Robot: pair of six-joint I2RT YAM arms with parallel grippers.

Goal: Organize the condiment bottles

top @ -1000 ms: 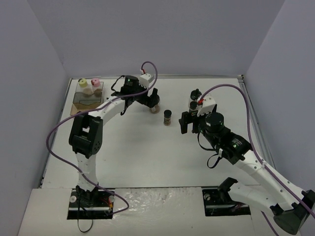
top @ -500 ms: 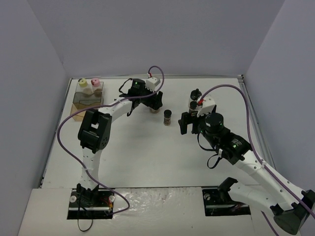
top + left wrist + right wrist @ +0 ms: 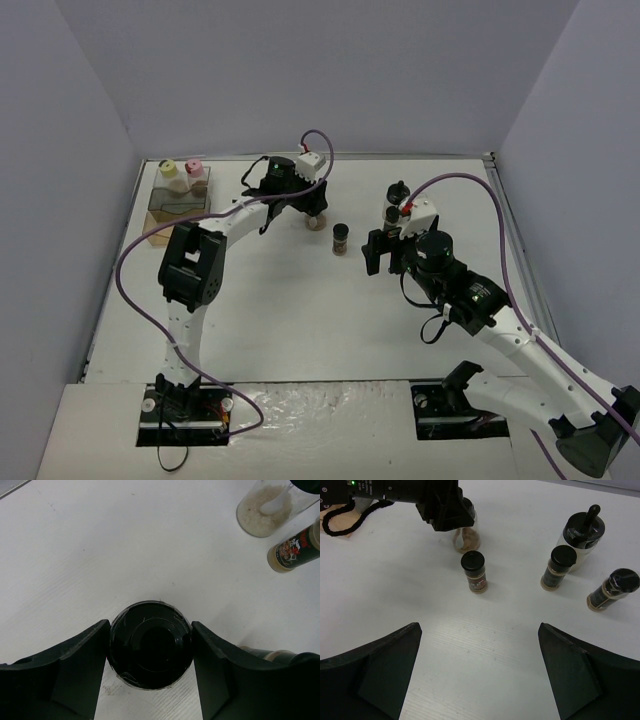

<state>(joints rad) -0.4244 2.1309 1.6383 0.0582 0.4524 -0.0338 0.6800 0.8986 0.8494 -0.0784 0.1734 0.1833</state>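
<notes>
The white desk (image 3: 300,320) carried a rack (image 3: 168,214) at its far left corner. Near the centre stood a lone small jar (image 3: 474,571), with a larger jar (image 3: 467,537) just behind it. A knob-topped jar (image 3: 583,532), second small jar (image 3: 557,566) and third small jar (image 3: 612,589) clustered to the right.

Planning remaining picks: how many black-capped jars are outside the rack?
5: a large jar in the left gripper, a lone small jar beside it, and a separate cluster: knob-topped jar, middle small jar, rightmost small jar. None seems hidden.
</notes>
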